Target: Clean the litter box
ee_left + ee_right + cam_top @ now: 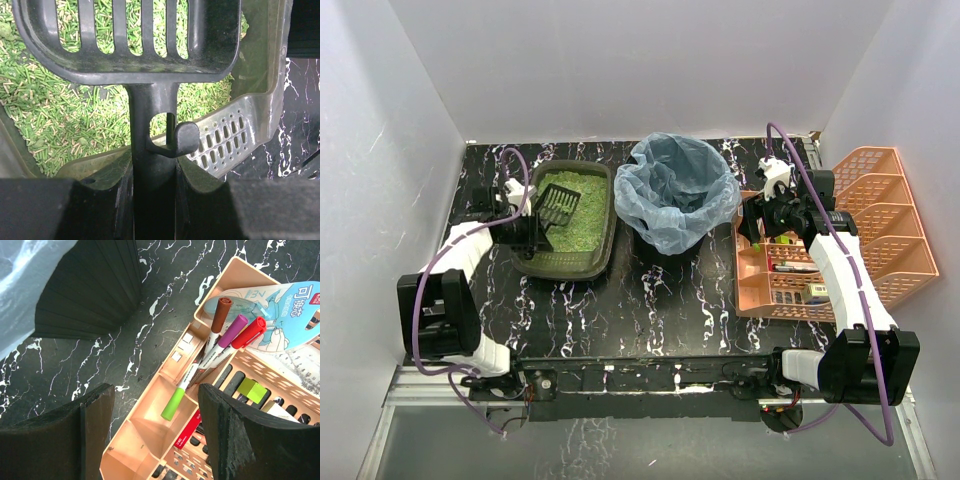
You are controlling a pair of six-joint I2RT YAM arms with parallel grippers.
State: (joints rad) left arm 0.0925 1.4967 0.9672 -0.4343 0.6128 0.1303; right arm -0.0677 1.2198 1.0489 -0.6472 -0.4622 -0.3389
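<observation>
Our left gripper [154, 200] pinches the handle of the slotted scoop [150, 70] over the litter box [560, 267], which sits at the back left of the table [650, 300], just beside the bin [642, 200]. We would drive the scoop shallowly under the pellets [55, 115], lift level and sift before crossing to the bin. Our right gripper [156, 400] hangs spread, empty, above the orange organiser [880, 200].

The black marble worktop [650, 300] carries the litter box [556, 265] at ten o'clock, a blue-bagged bin [660, 228] at twelve, an orange organiser [760, 295] at three.
</observation>
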